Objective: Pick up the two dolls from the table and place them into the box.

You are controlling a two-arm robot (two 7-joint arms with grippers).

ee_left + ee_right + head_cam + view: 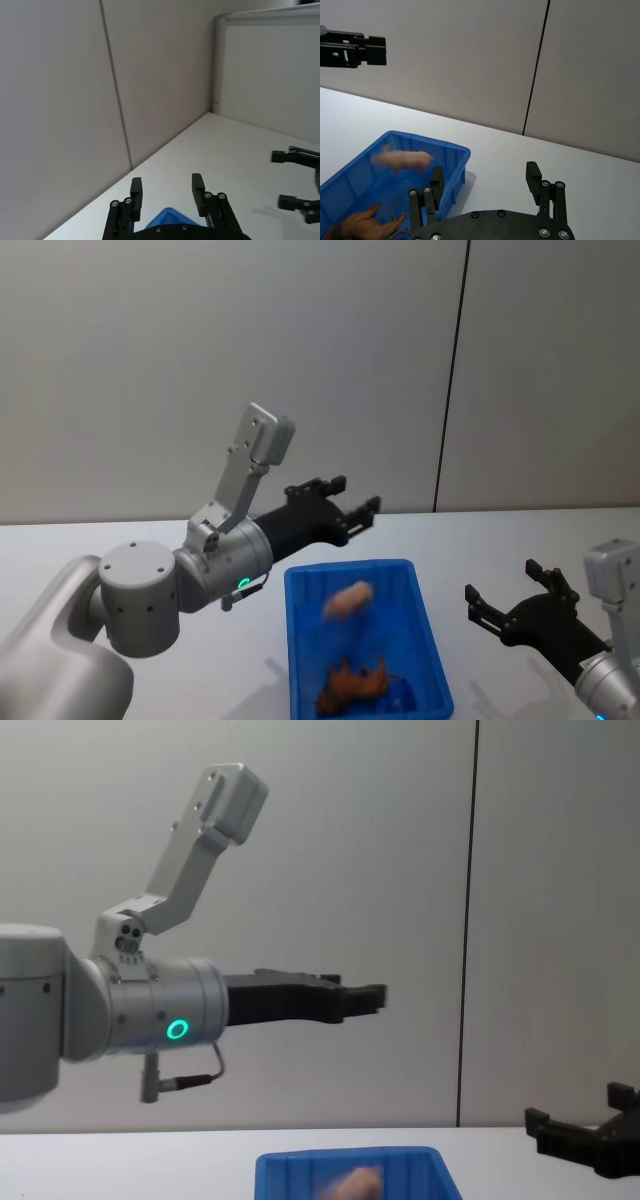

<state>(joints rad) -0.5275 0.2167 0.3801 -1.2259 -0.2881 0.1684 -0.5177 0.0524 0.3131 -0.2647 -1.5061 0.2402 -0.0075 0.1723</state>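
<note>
The left end effector (352, 502) is seen raised above the far rim of the box (425, 632), its black fingers (198, 184) spread apart with nothing held between them. It is carried level, well above the bench (150, 540), on an arm that reaches in from the robot's left side. The right end effector (507, 597) is seen lower, to the right of the box and apart from it, its fingers (532, 175) likewise parted and empty.

Inside the box a pale pink doll (348, 600) is caught blurred in mid-air, above the box floor and below the left end effector. A brown doll (352, 683) is seen lying on the box floor, toward the near end, below the pink one. In the right wrist view the pink doll (402, 160) shows over the interior of the box, and the brown doll (367, 226) lies at the near corner.

The box stands on the white bench, between the two arms. Behind the bench a plain grey wall (300, 360) with a dark vertical seam is seen.
</note>
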